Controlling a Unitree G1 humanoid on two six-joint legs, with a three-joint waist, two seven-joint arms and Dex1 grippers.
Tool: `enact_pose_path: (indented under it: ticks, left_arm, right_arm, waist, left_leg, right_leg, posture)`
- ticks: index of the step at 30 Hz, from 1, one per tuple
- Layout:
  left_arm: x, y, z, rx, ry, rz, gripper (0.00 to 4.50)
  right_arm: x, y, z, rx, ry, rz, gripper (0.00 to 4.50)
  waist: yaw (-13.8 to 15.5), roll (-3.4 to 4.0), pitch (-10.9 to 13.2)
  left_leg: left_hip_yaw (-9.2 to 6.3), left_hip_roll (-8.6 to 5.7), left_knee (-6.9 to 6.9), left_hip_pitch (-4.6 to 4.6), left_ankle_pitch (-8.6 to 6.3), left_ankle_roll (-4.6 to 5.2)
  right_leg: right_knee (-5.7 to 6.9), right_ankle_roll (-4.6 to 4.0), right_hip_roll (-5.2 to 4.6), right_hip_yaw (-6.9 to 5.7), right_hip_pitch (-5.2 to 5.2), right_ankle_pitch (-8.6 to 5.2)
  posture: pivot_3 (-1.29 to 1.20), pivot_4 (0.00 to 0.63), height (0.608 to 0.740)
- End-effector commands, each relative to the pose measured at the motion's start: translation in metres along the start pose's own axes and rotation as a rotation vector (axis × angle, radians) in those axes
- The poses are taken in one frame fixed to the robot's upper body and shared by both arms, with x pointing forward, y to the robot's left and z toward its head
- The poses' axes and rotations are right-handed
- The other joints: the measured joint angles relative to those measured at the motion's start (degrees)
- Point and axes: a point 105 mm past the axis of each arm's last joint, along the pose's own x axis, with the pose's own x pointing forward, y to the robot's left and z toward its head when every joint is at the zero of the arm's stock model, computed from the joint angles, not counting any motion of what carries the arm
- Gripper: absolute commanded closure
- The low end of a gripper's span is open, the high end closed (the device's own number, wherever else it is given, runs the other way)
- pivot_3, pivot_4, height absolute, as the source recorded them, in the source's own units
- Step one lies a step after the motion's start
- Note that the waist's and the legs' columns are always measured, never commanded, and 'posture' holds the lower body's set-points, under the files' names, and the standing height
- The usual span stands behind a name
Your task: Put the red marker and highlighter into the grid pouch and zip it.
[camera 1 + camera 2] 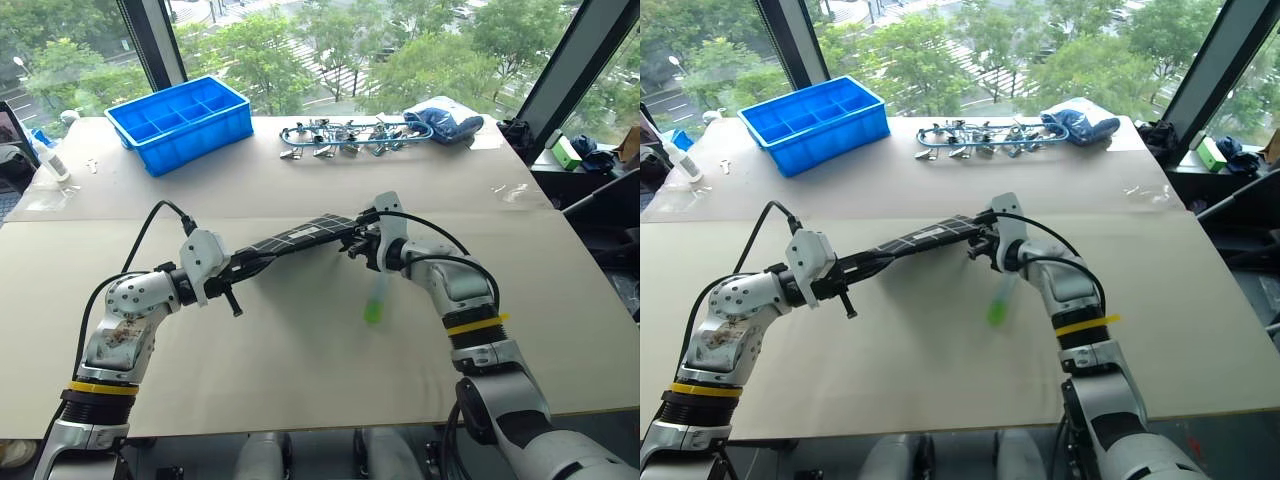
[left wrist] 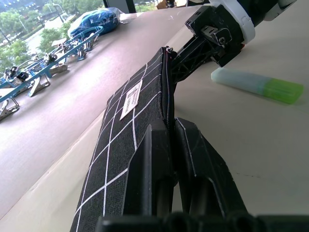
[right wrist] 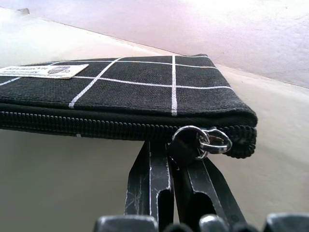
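Head stereo pair looks down and forward over bench (image 1: pixel 300 350); wrist cameras sit close along grid pouch (image 2: pixel 125 125) (shared by all views).

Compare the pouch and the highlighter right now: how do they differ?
The grid pouch is black fabric with white lines; the highlighter is pale with a green end. The pouch is held off the table, the left gripper shut on one end and the right gripper on the zip-pull end; the highlighter lies loose on the table, outside the pouch. The pouch is far longer.
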Motion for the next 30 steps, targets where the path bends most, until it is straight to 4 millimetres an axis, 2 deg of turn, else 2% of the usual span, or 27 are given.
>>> enact_pose_path:
  ticks: [1, 3, 8, 11, 13, 15, 17, 20, 22, 26, 28, 30]
  left_arm:
    - [0.002, 0.002, 0.014, 0.025, -0.042, 0.003, 4.5]
    - [0.003, 0.002, 0.014, 0.024, -0.042, 0.0, 4.5]
    - [0.003, 0.002, 0.014, 0.024, -0.043, -0.004, 4.5]
    - [0.003, 0.003, 0.014, 0.023, -0.043, -0.005, 4.5]
    - [0.004, 0.002, 0.015, 0.023, -0.045, -0.006, 4.5]
    - [0.005, 0.002, 0.015, 0.023, -0.048, -0.007, 4.5]
    - [0.006, 0.002, 0.015, 0.023, -0.051, -0.007, 4.5]
    - [0.005, 0.001, 0.016, 0.021, -0.052, -0.006, 4.5]
    - [0.005, 0.0, 0.015, 0.021, -0.052, -0.006, 4.5]
    - [0.002, -0.001, 0.014, 0.017, -0.046, -0.008, 4.5]
    - [0.002, -0.001, 0.014, 0.016, -0.046, -0.01, 4.5]
    - [0.002, -0.001, 0.014, 0.013, -0.045, -0.014, 4.5]
  right_arm:
    - [-0.004, 0.049, 0.029, -0.081, -0.088, 0.242, 4.46]
    - [-0.008, 0.066, 0.036, -0.087, -0.113, 0.332, 4.46]
    - [-0.004, 0.085, 0.047, -0.089, -0.131, 0.412, 4.46]
    - [-0.003, 0.104, 0.055, -0.077, -0.145, 0.503, 4.46]
    - [-0.004, 0.118, 0.05, -0.089, -0.119, 0.57, 4.46]
    - [0.001, 0.122, 0.038, -0.134, -0.068, 0.576, 4.46]
    - [0.011, 0.111, 0.024, -0.185, -0.01, 0.499, 4.46]
    - [0.02, 0.084, 0.025, -0.183, -0.002, 0.369, 4.46]
    - [0.017, 0.069, 0.034, -0.171, -0.029, 0.326, 4.46]
    - [0.009, 0.018, 0.06, -0.134, -0.107, 0.124, 4.46]
    - [0.006, 0.001, 0.069, -0.109, -0.134, 0.051, 4.46]
    - [0.003, -0.008, 0.077, -0.102, -0.164, 0.012, 4.46]
  waist:
    - [-0.02, 0.0, 0.0]
    - [-0.07, 0.01, 0.0]
    - [0.03, 0.0, 0.0]
    - [0.06, 0.0, 0.0]
    - [0.05, 0.01, 0.0]
    - [0.08, 0.01, 0.0]
    - [0.11, 0.0, 0.0]
    - [0.01, 0.0, 0.0]
    - [0.0, 0.0, 0.0]
    - [0.38, 0.0, 0.0]
    - [0.21, 0.0, 0.0]
    - [-0.2, 0.0, 0.0]
  left_leg:
    - [0.0, 0.0, 0.0, 0.0, 0.0, 0.0]
    - [-0.02, 0.02, 0.0, 0.0, 0.0, 0.0]
    - [-0.03, 0.01, 0.02, 0.0, 0.0, 0.0]
    - [-0.03, 0.0, 0.02, 0.0, 0.0, 0.0]
    - [-0.03, 0.01, 0.02, 0.0, 0.0, 0.0]
    - [-0.03, 0.02, 0.01, 0.0, 0.0, 0.0]
    - [-0.02, 0.0, 0.02, 0.0, 0.0, 0.0]
    - [-0.01, -0.01, 0.04, 0.01, 0.0, -0.01]
    - [-0.01, 0.0, 0.03, 0.01, 0.02, -0.04]
    - [-0.01, -0.05, 0.05, -0.05, 0.06, -0.1]
    - [0.02, -0.09, 0.05, -0.06, 0.07, -0.11]
    - [0.02, -0.05, 0.02, -0.05, 0.07, -0.12]
  right_leg:
    - [0.0, 0.0, 0.0, 0.0, 0.0, 0.0]
    - [0.01, 0.0, 0.02, 0.0, 0.0, 0.0]
    - [0.01, 0.0, 0.01, -0.02, 0.02, 0.0]
    - [0.02, 0.0, 0.01, -0.02, 0.01, 0.0]
    - [0.03, 0.0, 0.02, -0.03, 0.01, 0.0]
    - [0.04, -0.01, 0.02, -0.04, 0.02, 0.0]
    - [0.04, 0.0, 0.0, -0.04, 0.03, 0.0]
    - [0.03, 0.0, 0.0, -0.03, 0.02, 0.0]
    - [0.03, -0.01, 0.02, -0.03, 0.0, 0.0]
    - [0.06, 0.02, -0.06, -0.08, 0.04, 0.02]
    - [0.05, 0.08, -0.09, -0.04, 0.04, 0.05]
    - [0.05, 0.07, -0.04, -0.03, 0.01, 0.05]
  posture:
    - [0.0, 0.15, 0.74]
    - [0.0, 0.15, 0.74]
    - [0.0, 0.15, 0.74]
    - [0.0, 0.15, 0.74]
    - [0.0, 0.15, 0.74]
    - [0.0, 0.15, 0.74]
    - [0.0, 0.15, 0.74]
    - [0.0, 0.15, 0.74]
    - [0.0, 0.15, 0.74]
    - [0.0, 0.15, 0.74]
    - [0.0, 0.15, 0.74]
    - [0.0, 0.15, 0.74]
